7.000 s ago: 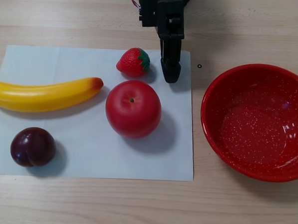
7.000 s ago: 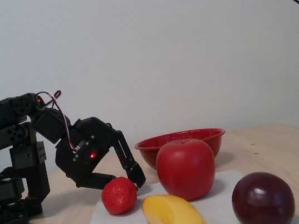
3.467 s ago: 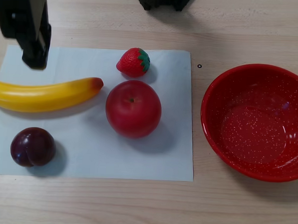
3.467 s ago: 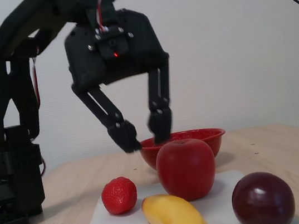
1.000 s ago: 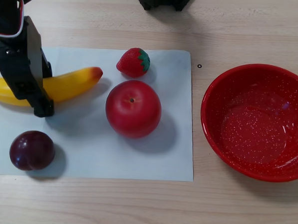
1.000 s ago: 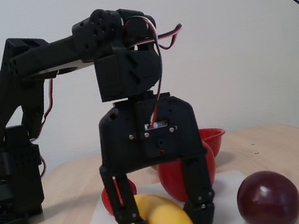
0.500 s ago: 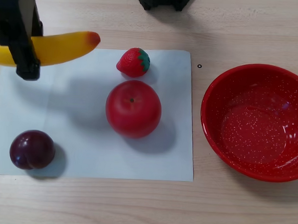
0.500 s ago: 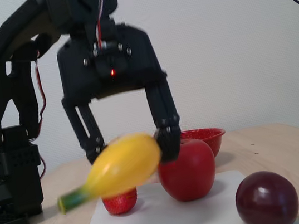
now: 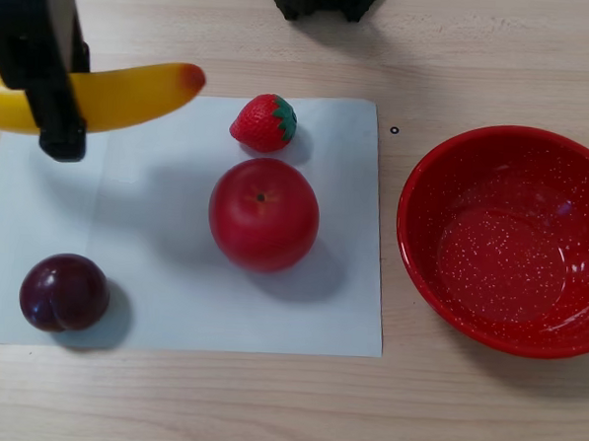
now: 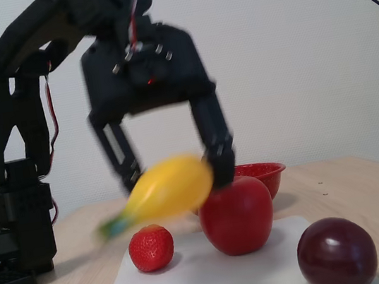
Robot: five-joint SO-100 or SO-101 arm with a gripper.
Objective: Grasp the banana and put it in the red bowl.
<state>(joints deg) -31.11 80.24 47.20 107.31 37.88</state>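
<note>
The gripper (image 10: 173, 176) is clamped around the banana (image 10: 168, 188), one black finger on each side of the yellow body, holding it clear of the table, blurred in the fixed view; in the other view the banana (image 9: 123, 95) sits at about 10 o'clock from the apple (image 9: 264, 214), its orange-red tip pointing right over the edge of the white paper (image 9: 172, 303); the strawberry (image 9: 265, 122) lies at 12 o'clock from the apple, the plum (image 9: 63, 292) at 8 o'clock; the red bowl (image 9: 416, 252) stands at 3 o'clock, off the paper, nothing in it
</note>
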